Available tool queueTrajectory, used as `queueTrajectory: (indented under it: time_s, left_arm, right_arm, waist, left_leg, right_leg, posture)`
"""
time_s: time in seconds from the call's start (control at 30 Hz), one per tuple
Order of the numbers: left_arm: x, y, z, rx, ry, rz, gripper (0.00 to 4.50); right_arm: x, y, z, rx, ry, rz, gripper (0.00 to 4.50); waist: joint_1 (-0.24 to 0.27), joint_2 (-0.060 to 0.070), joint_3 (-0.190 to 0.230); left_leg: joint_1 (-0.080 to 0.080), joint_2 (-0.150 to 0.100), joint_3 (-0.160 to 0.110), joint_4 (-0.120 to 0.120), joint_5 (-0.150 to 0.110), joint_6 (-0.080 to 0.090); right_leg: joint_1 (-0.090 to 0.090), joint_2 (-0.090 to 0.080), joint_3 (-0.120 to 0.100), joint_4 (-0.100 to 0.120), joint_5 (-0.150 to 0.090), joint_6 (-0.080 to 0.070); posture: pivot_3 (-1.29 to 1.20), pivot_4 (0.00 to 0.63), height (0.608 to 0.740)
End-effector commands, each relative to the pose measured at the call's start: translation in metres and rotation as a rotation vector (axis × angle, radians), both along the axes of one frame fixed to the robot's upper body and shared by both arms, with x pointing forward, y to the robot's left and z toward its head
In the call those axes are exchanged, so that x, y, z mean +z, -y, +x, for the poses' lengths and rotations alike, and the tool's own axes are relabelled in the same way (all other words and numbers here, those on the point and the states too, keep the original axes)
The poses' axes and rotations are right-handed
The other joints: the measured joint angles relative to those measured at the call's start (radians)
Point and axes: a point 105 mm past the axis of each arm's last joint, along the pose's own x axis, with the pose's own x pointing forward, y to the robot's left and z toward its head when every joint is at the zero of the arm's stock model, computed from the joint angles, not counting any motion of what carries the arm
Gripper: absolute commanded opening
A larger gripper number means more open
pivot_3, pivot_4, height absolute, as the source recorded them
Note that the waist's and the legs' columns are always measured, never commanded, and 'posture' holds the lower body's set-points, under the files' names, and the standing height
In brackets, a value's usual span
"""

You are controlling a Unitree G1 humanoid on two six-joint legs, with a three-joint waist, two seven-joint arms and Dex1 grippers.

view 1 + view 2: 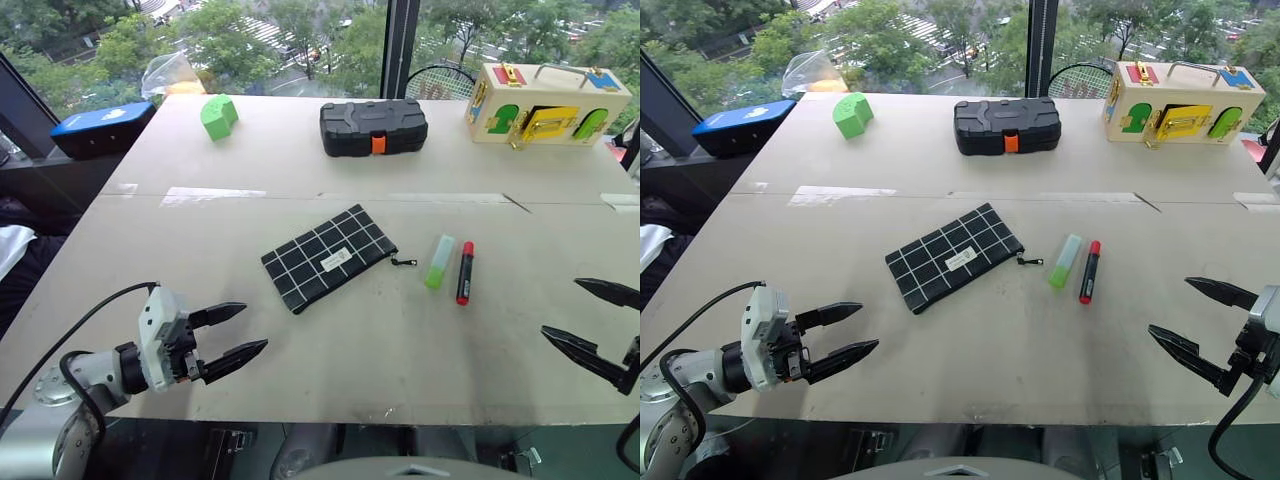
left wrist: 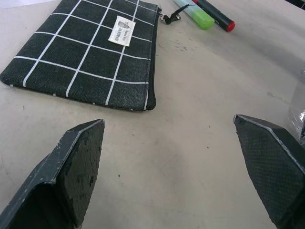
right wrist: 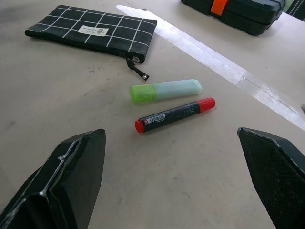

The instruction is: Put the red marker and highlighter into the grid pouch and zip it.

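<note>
Jaws spread wide on both sides, gripping nothing: left gripper (image 1: 232, 334) low over the near left of the bench (image 1: 330, 360), right gripper (image 1: 590, 320) over the near right edge

Head views: grid pouch (image 1: 328, 257) flat mid-bench, turned at a slant, white label up, zipper pull (image 1: 404, 262) trailing from its right end. Highlighter (image 1: 439, 261) just right of that pull, red marker (image 1: 465, 272) just beside the highlighter, roughly parallel to it, red cap at the far end; whether touching, cannot tell. Both outside the pouch. Farther back: green block (image 1: 218, 116) at left, black hard case (image 1: 373, 127) with orange latch in the middle, wooden latch box (image 1: 545, 103) at right, blue object (image 1: 100, 128) off the far left edge

Left wrist view: wide-set black fingers (image 2: 71, 176) with bare bench between, pouch ahead with label and closed zipper edge, highlighter and marker beyond its end

Right wrist view: fingers (image 3: 71, 181) equally far apart, marker and highlighter lying between and ahead, close together side by side, pouch beyond with pull toward them, black case at the far edge
</note>
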Motion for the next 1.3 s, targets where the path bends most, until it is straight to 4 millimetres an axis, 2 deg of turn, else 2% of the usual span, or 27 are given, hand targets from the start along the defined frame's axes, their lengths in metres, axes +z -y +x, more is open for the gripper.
queueTrajectory:
  time_s: [0.03, 0.13, 0.27, 0.3, 0.37, 0.43, 0.63, 0.8, 0.97, 1.13, 1.23, 1.27, 1.3]
  left_arm:
    - [0.015, 0.011, 0.018, 0.027, 0.062, -0.025, 4.41]
    - [0.031, 0.014, 0.049, 0.180, 0.119, -0.025, 4.41]
    - [0.037, 0.020, 0.060, 0.132, 0.193, 0.048, 4.41]
    - [0.036, 0.018, 0.062, 0.109, 0.239, 0.110, 4.41]
    - [0.025, 0.012, 0.063, -0.005, 0.401, 0.340, 4.41]
    - [0.014, 0.008, 0.062, -0.109, 0.507, 0.493, 4.41]
    - [-0.013, 0.006, 0.066, -0.282, 0.719, 0.679, 4.41]
    - [-0.026, 0.011, 0.066, -0.367, 0.790, 0.718, 4.41]
    - [-0.031, 0.033, 0.072, -0.385, 0.849, 0.717, 4.41]
    - [-0.031, 0.053, 0.076, -0.337, 0.829, 0.699, 4.41]
    - [-0.023, 0.063, 0.081, -0.311, 0.817, 0.704, 4.41]
    - [-0.022, 0.066, 0.082, -0.305, 0.810, 0.708, 3.91]
    - [-0.022, 0.068, 0.084, -0.306, 0.801, 0.716, 3.68]
  right_arm:
    - [0.007, -0.007, 0.001, 0.006, 0.061, 0.008, 4.50]
    - [0.012, -0.021, 0.003, 0.030, 0.108, 0.064, 4.50]
    - [0.019, -0.040, 0.002, 0.091, 0.138, 0.123, 4.50]
    - [0.019, -0.046, -0.002, 0.120, 0.129, 0.134, 4.50]
    - [0.017, -0.059, -0.011, 0.183, 0.093, 0.138, 4.50]
    - [0.015, -0.064, -0.015, 0.203, 0.079, 0.140, 4.50]
    - [0.014, -0.069, -0.020, 0.202, 0.076, 0.156, 4.50]
    - [0.013, -0.074, -0.028, 0.211, 0.068, 0.161, 4.50]
    - [0.011, -0.075, -0.030, 0.202, 0.066, 0.156, 4.50]
    - [0.011, -0.075, -0.029, 0.193, 0.072, 0.149, 4.50]
    - [0.011, -0.075, -0.028, 0.187, 0.078, 0.143, 4.50]
    - [0.011, -0.075, -0.028, 0.183, 0.080, 0.142, 4.50]
    - [0.011, -0.075, -0.028, 0.179, 0.081, 0.144, 4.50]
  waist:
    - [0.000, 0.000, 0.000]
    - [0.014, 0.000, 0.001]
    - [-0.006, -0.001, -0.001]
    - [-0.009, -0.001, -0.001]
    - [-0.011, -0.001, -0.001]
    - [-0.009, -0.001, -0.001]
    - [0.007, 0.000, 0.000]
    - [0.011, 0.000, -0.002]
    - [0.010, 0.003, -0.005]
    - [0.010, 0.002, -0.007]
    - [0.010, 0.002, -0.008]
    - [0.009, 0.002, -0.008]
    - [0.007, 0.002, -0.008]
  left_leg:
    - [0.000, 0.000, 0.000, 0.000, 0.000, 0.000]
    - [-0.001, -0.001, -0.004, 0.002, 0.000, 0.000]
    - [0.001, -0.001, -0.002, 0.002, 0.001, -0.002]
    - [0.001, -0.001, -0.001, 0.001, 0.002, -0.004]
    - [0.001, 0.000, -0.002, -0.001, 0.003, -0.005]
    - [0.001, 0.001, -0.002, -0.003, 0.003, -0.006]
    - [0.000, -0.002, -0.001, -0.004, 0.000, -0.001]
    - [0.000, -0.002, -0.003, -0.003, 0.000, -0.001]
    - [0.000, -0.003, -0.002, -0.001, 0.000, -0.001]
    - [0.001, -0.003, -0.002, 0.001, 0.000, 0.000]
    - [0.001, -0.003, -0.003, 0.001, 0.000, 0.000]
    - [0.001, -0.003, -0.003, 0.001, 0.000, 0.000]
    - [0.001, -0.003, -0.003, 0.001, 0.000, -0.001]
  right_leg:
    - [0.000, 0.000, 0.000, 0.000, 0.000, 0.000]
    - [0.001, 0.000, -0.004, 0.000, 0.001, 0.001]
    - [0.001, 0.000, -0.001, 0.002, 0.002, 0.004]
    - [0.000, 0.001, 0.000, 0.002, 0.002, 0.004]
    - [0.000, 0.001, -0.001, 0.002, 0.002, 0.004]
    - [0.000, 0.002, -0.001, 0.001, 0.002, 0.003]
    - [0.000, -0.002, 0.000, -0.003, 0.001, 0.000]
    - [0.000, -0.002, -0.003, -0.003, 0.003, 0.004]
    - [0.000, -0.002, -0.002, 0.000, 0.003, 0.004]
    - [0.001, -0.002, -0.003, 0.002, 0.003, 0.005]
    - [0.001, -0.001, -0.003, 0.002, 0.003, 0.005]
    - [0.001, -0.001, -0.003, 0.002, 0.002, 0.005]
    - [0.001, -0.001, -0.003, 0.002, 0.002, 0.005]
  posture:
    - [0.00, 0.150, 0.740]
    - [0.00, 0.150, 0.740]
    - [0.00, 0.150, 0.740]
    - [0.00, 0.150, 0.740]
    - [0.00, 0.150, 0.740]
    - [0.00, 0.150, 0.740]
    - [0.00, 0.150, 0.740]
    - [0.00, 0.150, 0.740]
    - [0.00, 0.150, 0.740]
    - [0.00, 0.150, 0.740]
    - [0.00, 0.150, 0.740]
    - [0.00, 0.150, 0.740]
    - [0.00, 0.150, 0.740]
